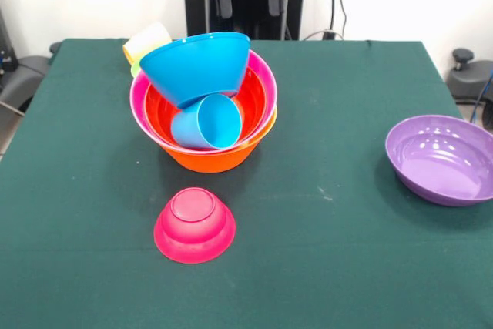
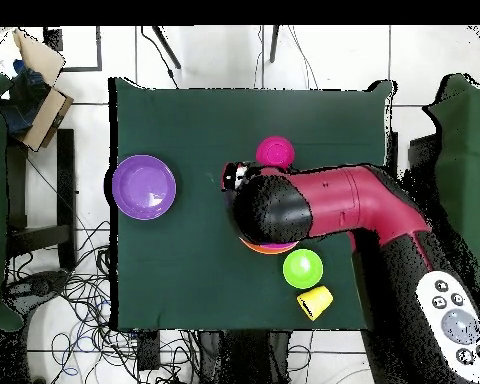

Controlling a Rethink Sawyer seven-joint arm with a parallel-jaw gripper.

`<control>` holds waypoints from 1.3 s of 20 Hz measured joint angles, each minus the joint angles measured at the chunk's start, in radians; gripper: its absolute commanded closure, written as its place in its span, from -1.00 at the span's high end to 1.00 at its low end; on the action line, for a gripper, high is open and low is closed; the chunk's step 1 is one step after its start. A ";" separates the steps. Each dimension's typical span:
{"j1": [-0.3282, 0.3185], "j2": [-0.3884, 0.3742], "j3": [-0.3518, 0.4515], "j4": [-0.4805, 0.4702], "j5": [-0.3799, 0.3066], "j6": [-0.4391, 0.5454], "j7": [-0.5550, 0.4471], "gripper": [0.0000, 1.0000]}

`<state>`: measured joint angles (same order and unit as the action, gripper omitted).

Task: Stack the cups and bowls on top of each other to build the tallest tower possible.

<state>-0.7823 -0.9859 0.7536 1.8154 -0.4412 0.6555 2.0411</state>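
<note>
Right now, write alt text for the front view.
A tower of nested orange, pink and red-orange bowls holds a tilted blue bowl and a light blue cup on its side. An upturned magenta bowl sits before it, a purple bowl far right.

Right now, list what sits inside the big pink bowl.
Inside the pink bowl: a red-orange bowl holding a light blue cup on its side, with a tilted blue bowl above. Anything beneath these is hidden.

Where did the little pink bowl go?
The small magenta bowl sits upside down on the green table, alone, just in front of the tower in the front view, well left of the purple bowl.
</note>
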 measured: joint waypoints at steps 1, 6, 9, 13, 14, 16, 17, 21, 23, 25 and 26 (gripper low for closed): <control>0.000 0.000 0.000 -0.001 0.000 0.000 0.000 1.00; 0.025 0.004 -0.007 -0.023 -0.012 0.000 0.000 1.00; 0.085 0.014 -0.034 -0.041 -0.044 0.000 0.000 1.00; 0.198 0.022 -0.083 -0.065 -0.088 0.000 0.000 1.00; 0.229 0.026 -0.096 -0.072 -0.097 0.000 0.000 1.00; 0.288 0.038 -0.121 -0.085 -0.114 0.000 0.000 1.00; 0.326 0.047 -0.137 -0.094 -0.123 0.000 0.000 1.00; 0.448 0.083 -0.196 -0.117 -0.148 -0.012 0.012 1.00; 0.490 0.100 -0.223 -0.124 -0.157 -0.024 0.021 1.00; 0.524 0.114 -0.251 -0.130 -0.163 -0.038 0.031 1.00; 0.556 0.131 -0.280 -0.135 -0.167 -0.056 0.047 1.00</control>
<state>-0.2258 -0.8551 0.4731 1.6803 -0.6084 0.5996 2.0882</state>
